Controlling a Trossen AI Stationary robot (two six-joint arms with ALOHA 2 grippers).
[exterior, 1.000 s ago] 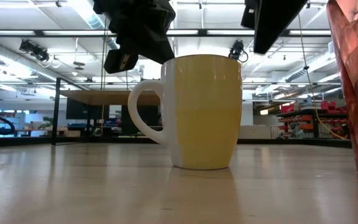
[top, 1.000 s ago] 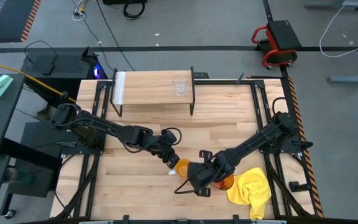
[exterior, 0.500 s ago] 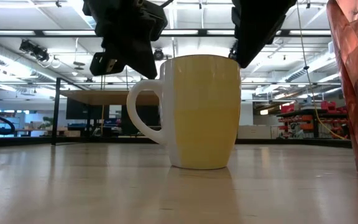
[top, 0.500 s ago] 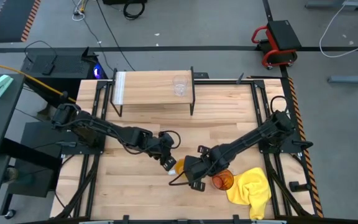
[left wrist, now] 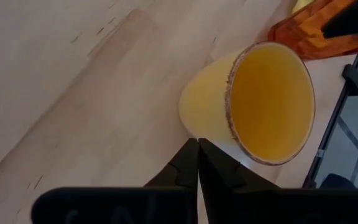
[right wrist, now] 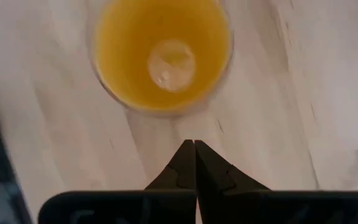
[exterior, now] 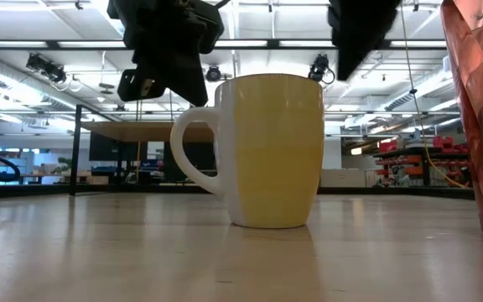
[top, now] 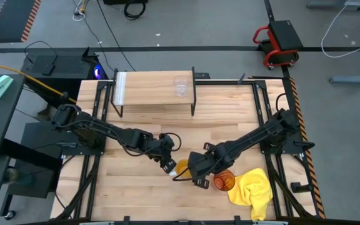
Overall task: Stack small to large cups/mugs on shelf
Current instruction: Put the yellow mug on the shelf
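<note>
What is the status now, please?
Left gripper and right gripper, jaws shut, flank the orange mug from above. Mug upright on table, ungripped. Glass cup on shelf. Amber tumbler close by.

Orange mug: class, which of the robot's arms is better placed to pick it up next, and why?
Probably the left. The left gripper, shut, sits beside the orange mug on its pale-handle side. The right gripper, also shut, is equally close, but the amber tumbler crowds that side.

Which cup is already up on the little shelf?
The small clear glass cup. It stands alone on the shelf, while the orange mug and amber tumbler sit down on the table.
</note>
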